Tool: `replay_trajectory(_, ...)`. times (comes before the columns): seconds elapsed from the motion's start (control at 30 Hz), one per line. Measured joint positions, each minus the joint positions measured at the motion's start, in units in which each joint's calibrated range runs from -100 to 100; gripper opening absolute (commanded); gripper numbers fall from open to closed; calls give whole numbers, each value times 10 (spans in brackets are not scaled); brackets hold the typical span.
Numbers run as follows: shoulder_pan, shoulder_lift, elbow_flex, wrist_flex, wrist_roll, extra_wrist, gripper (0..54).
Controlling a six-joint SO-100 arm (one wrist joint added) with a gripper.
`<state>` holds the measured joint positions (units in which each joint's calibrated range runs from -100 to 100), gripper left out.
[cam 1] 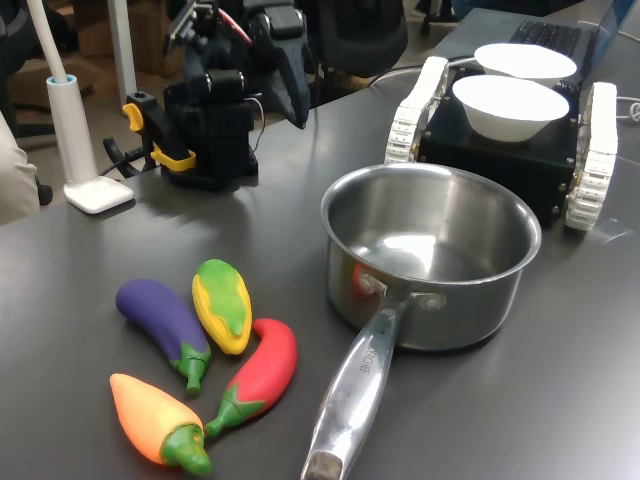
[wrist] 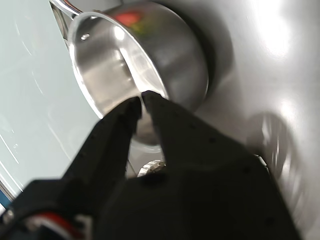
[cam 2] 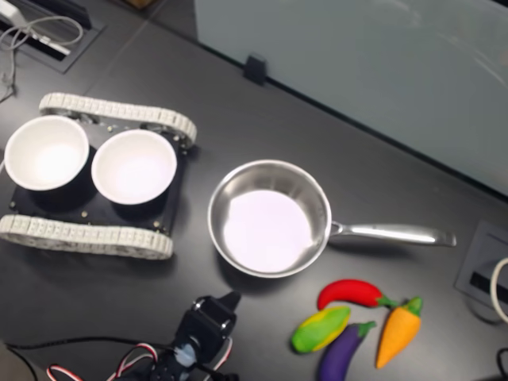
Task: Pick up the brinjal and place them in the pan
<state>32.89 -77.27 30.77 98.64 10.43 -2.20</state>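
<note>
Nothing of the task appears to have been done yet. The brinjal (cam 1: 162, 317) is seen lying on the desk (cam 1: 560, 380) in both exterior views, untouched, in a small cluster of toy vegetables: the yellow-green corn (cam 1: 222, 303) lies just beside it, the red chili (cam 1: 262, 372) next to that, and an orange carrot-like toy (cam 1: 155, 420) near its stem end. In the second exterior view the brinjal (cam 2: 344, 353) is found at the lower edge, below the pan handle (cam 2: 390, 233).

The hand (wrist: 141, 100) is held well away from the brinjal, folded back near the arm's base; in the wrist view its two black fingers (wrist: 117, 131) are nearly together, with only a narrow slit left between the tips and nothing gripped. It is pointed toward the pan rather than the vegetables. The reach, the grasp, the carry and the release are all judged to be outstanding.

The pan (cam 1: 430, 255) stands upright on the desk and is empty; only reflections are seen on its floor and wall. Two white bowls (cam 2: 133, 165) are carried on a tracked black vehicle (cam 2: 95, 236) beside the pan, and both seem empty, though their washed-out interiors leave this slightly uncertain.
</note>
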Motion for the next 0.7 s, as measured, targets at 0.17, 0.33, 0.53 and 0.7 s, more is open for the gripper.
replay_trajectory(0.17,37,23,-51,4,2,0,0)
replay_trajectory(0.33,76,49,-104,5,6,0,0)
replay_trajectory(0.53,130,92,-163,5,7,0,0)
replay_trajectory(0.7,166,130,-200,5,7,0,0)
